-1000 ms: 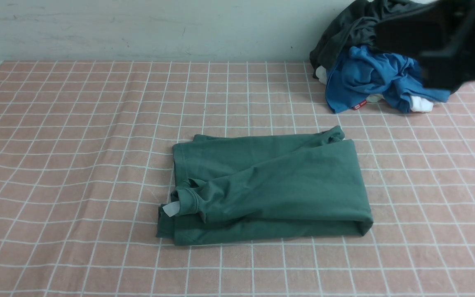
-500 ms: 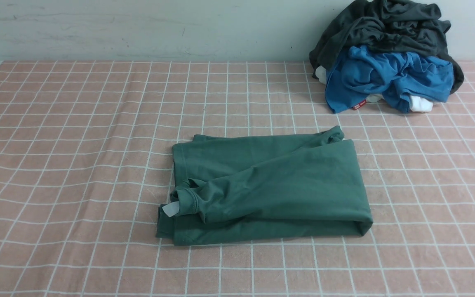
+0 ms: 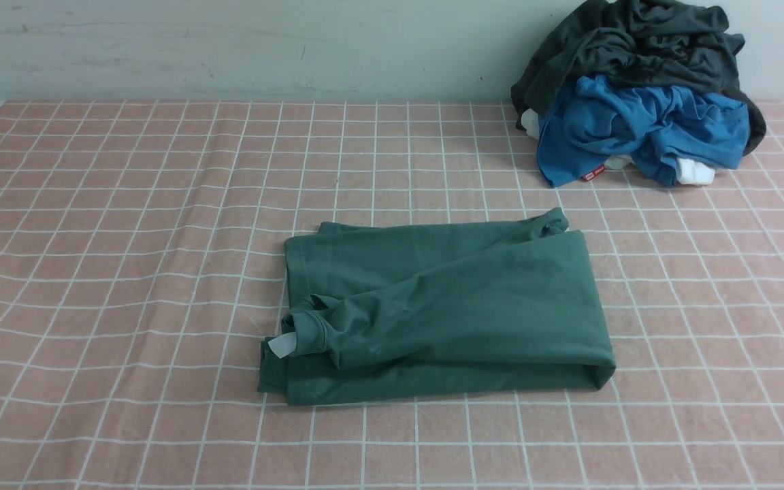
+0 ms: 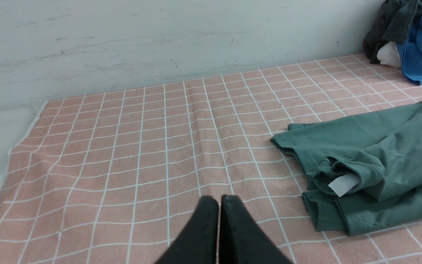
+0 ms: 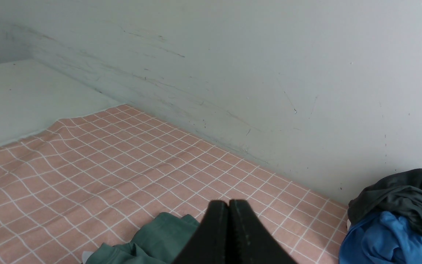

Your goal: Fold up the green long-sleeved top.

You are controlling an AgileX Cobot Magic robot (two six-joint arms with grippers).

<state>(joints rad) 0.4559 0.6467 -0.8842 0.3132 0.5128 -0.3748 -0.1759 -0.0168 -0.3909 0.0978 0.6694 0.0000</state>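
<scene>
The green long-sleeved top (image 3: 443,309) lies folded into a rough rectangle in the middle of the pink checked cloth, a sleeve laid across it and a small white tag (image 3: 281,345) sticking out at its left end. Neither arm shows in the front view. My left gripper (image 4: 218,200) is shut and empty, hovering over bare cloth to the left of the green long-sleeved top (image 4: 376,165). My right gripper (image 5: 228,203) is shut and empty too, raised above the green long-sleeved top (image 5: 152,242), whose edge shows below it.
A heap of clothes sits at the back right against the wall: a dark charcoal-grey garment (image 3: 637,47) on top of a bright blue garment (image 3: 637,129), with white fabric (image 3: 695,172) peeking out. The pale wall (image 3: 229,47) runs along the back of the pink checked cloth (image 3: 126,238).
A second ago a dark blurred arm covered the top right of the front view, over the clothes heap. It has gone out of that view. The green top has not moved.
</scene>
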